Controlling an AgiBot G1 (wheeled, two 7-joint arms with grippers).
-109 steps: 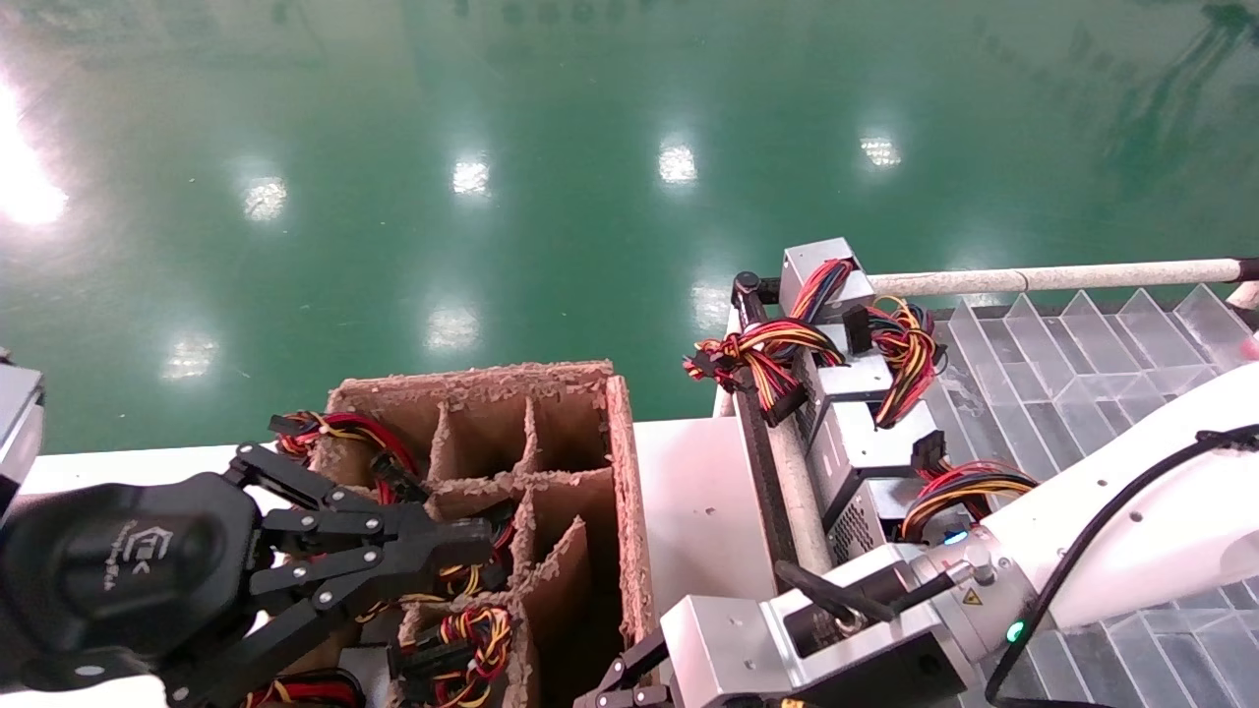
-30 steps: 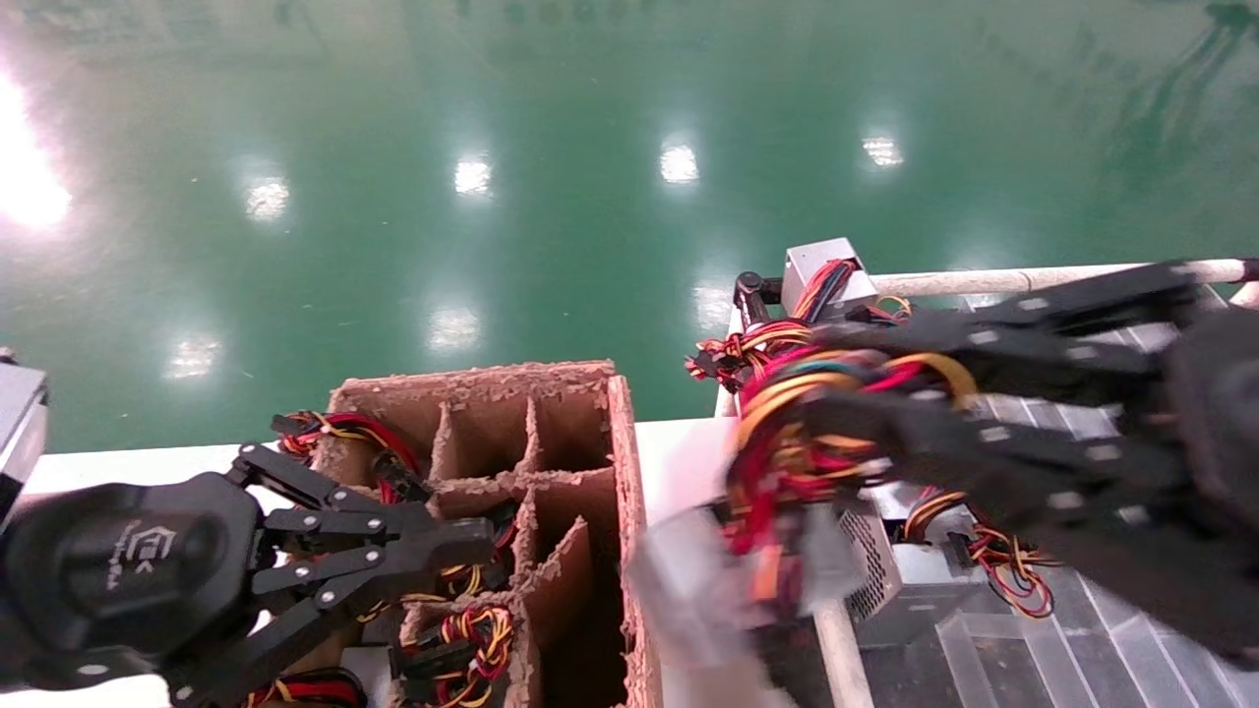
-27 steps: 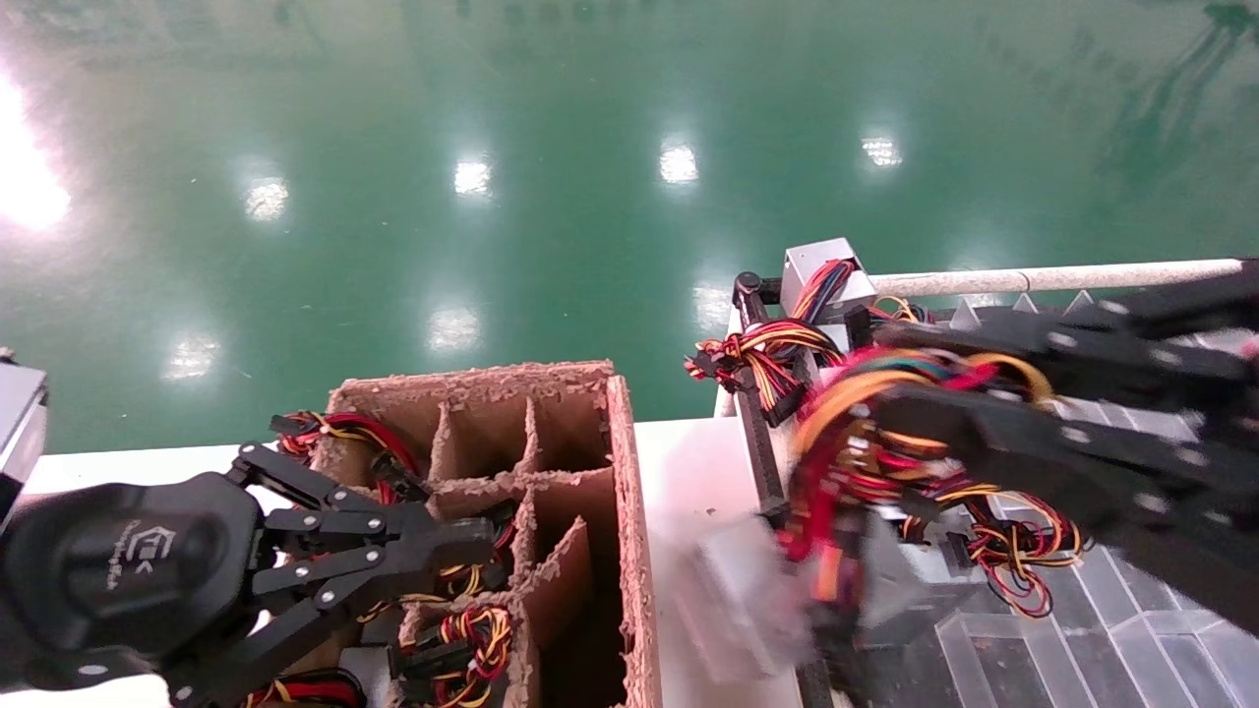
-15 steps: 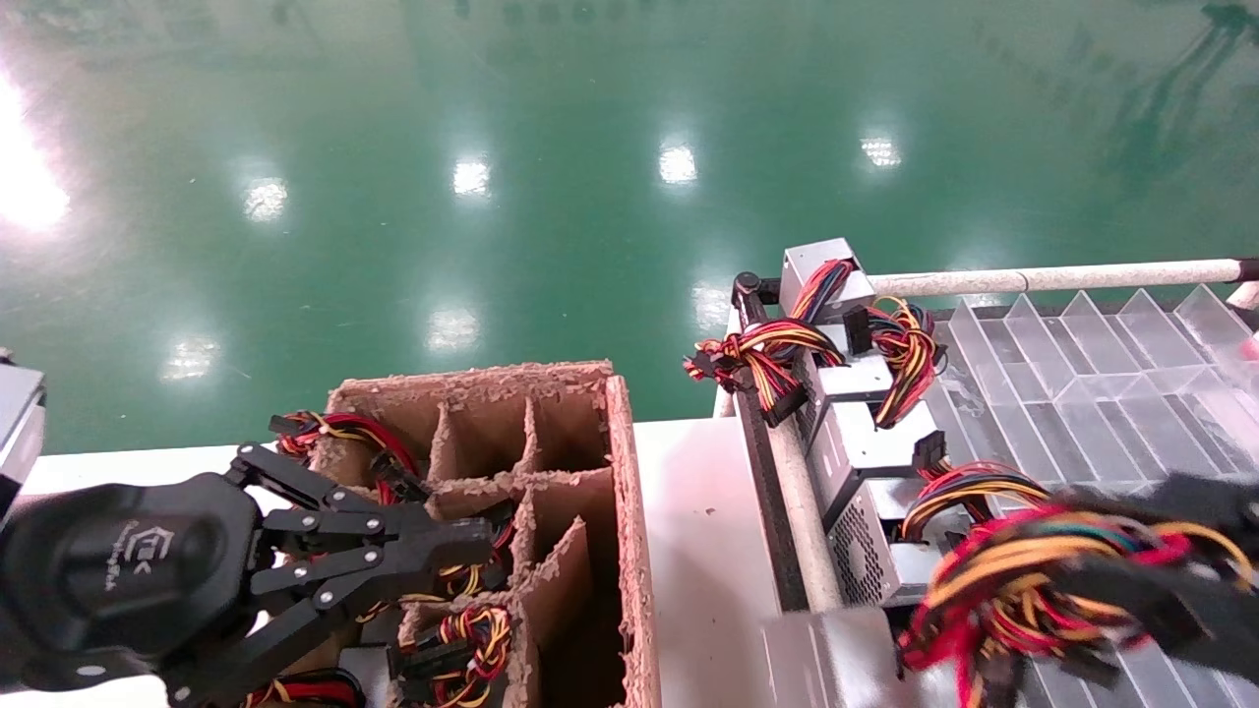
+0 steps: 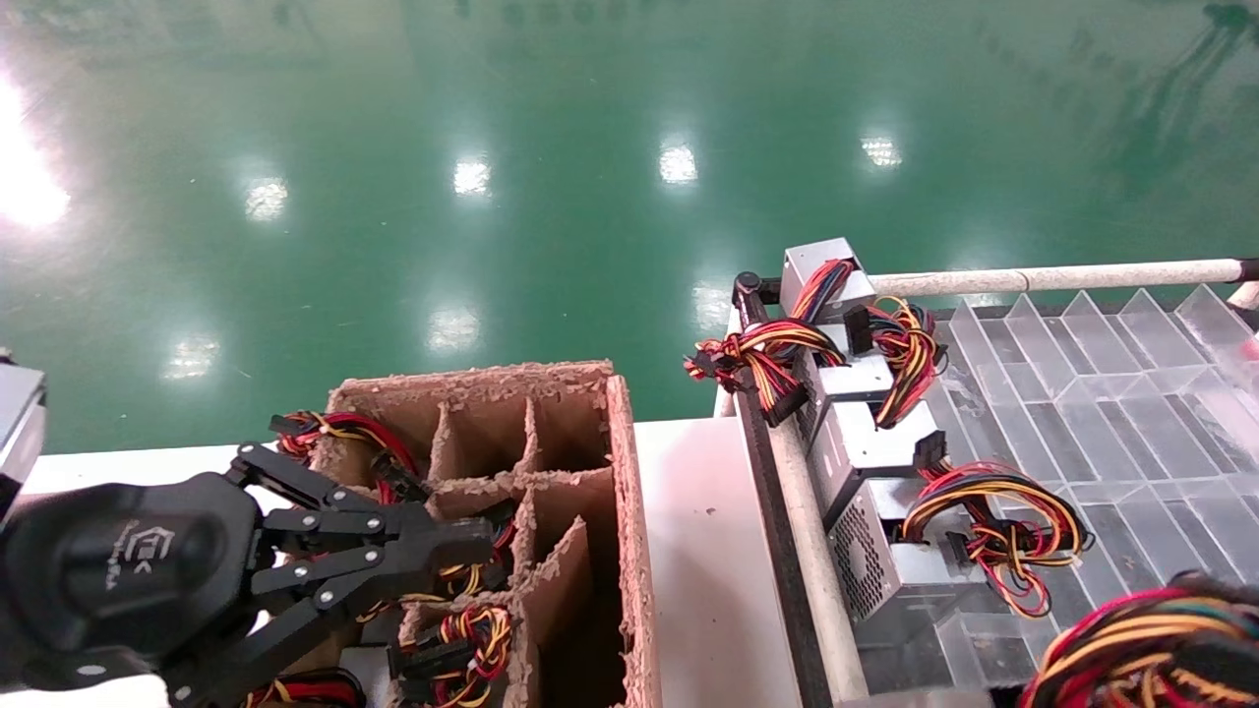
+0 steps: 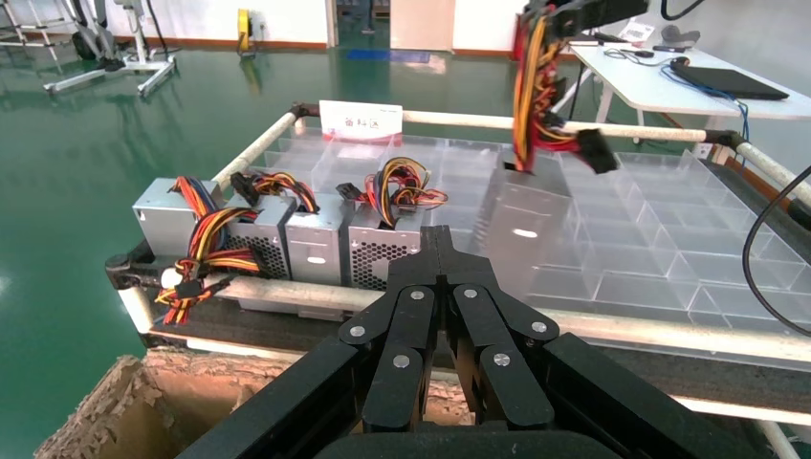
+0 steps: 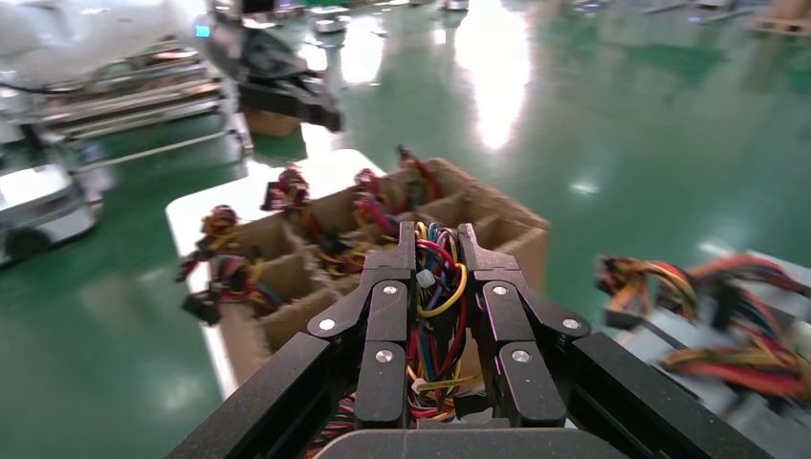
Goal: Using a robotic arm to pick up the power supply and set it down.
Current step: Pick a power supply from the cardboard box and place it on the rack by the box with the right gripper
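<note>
The right gripper (image 7: 437,251) pinches the power supply (image 6: 521,225) by its wire bundle (image 7: 435,316), so the silver box dangles over the clear ribbed plastic tray (image 5: 1131,413), near right. The left gripper (image 5: 462,546), fingers pressed together, sits over the ragged cardboard crate (image 5: 551,433).

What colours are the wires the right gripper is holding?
Red, yellow, blue and black wires in the right gripper; best in the right wrist view.

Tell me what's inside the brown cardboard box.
The cardboard box is divided into cells. Several hold red-yellow-black wire bundles; the far cells look empty. The left gripper covers the near-left cells.
</note>
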